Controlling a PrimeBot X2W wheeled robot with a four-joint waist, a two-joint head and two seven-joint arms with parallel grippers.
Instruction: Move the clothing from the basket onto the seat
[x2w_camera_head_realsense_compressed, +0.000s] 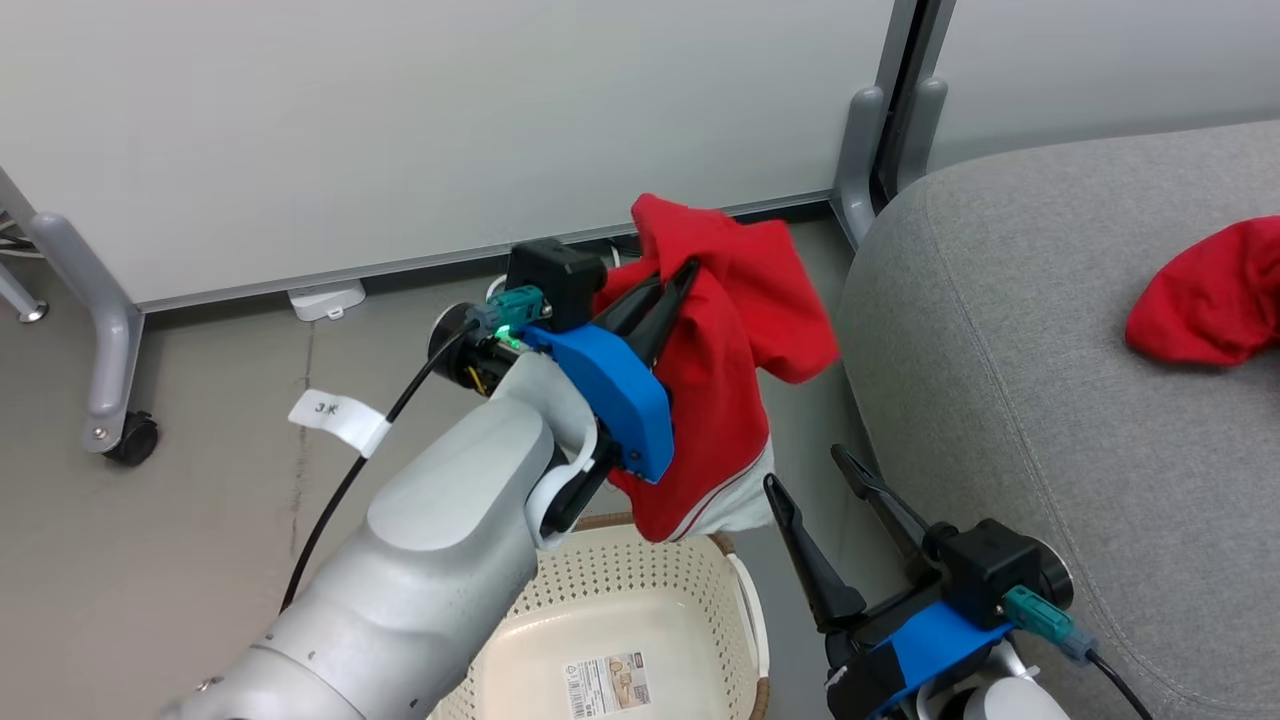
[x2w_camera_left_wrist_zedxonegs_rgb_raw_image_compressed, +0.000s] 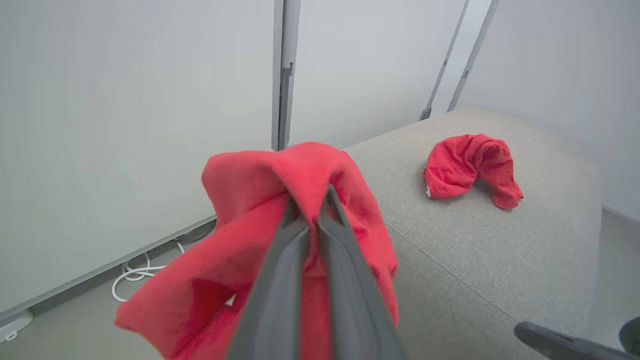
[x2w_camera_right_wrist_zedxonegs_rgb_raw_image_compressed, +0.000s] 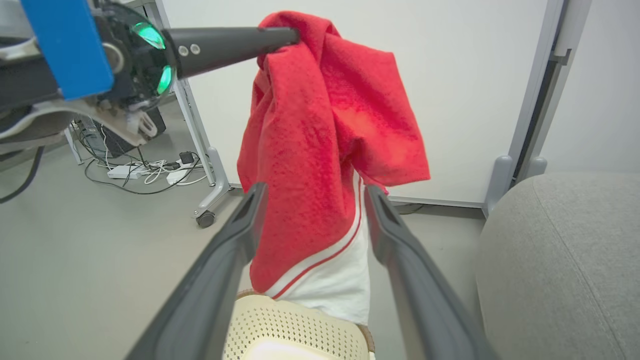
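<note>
The red garment with white panels and stripes (x2w_camera_head_realsense_compressed: 730, 380) hangs in the air from my left gripper (x2w_camera_head_realsense_compressed: 685, 270), which is shut on its upper fold. Its white hem dangles just above the cream basket (x2w_camera_head_realsense_compressed: 745, 600), whose inside holds just a label. In the left wrist view the fingers (x2w_camera_left_wrist_zedxonegs_rgb_raw_image_compressed: 300, 240) pinch the red cloth (x2w_camera_left_wrist_zedxonegs_rgb_raw_image_compressed: 300, 170). My right gripper (x2w_camera_head_realsense_compressed: 805, 470) stands open beside the basket, close to the hanging garment (x2w_camera_right_wrist_zedxonegs_rgb_raw_image_compressed: 320, 125) but not touching it. The plain red garment (x2w_camera_head_realsense_compressed: 1210, 295) lies crumpled on the grey seat (x2w_camera_head_realsense_compressed: 1050, 400) at the right.
White partition panels on grey wheeled feet (x2w_camera_head_realsense_compressed: 130, 435) stand behind. Cables and a power strip (x2w_camera_right_wrist_zedxonegs_rgb_raw_image_compressed: 145, 172) lie on the floor at the left, and a white cable (x2w_camera_left_wrist_zedxonegs_rgb_raw_image_compressed: 135, 272) coils by the wall. The seat's rounded corner (x2w_camera_right_wrist_zedxonegs_rgb_raw_image_compressed: 565, 260) is just right of the basket (x2w_camera_right_wrist_zedxonegs_rgb_raw_image_compressed: 300, 325).
</note>
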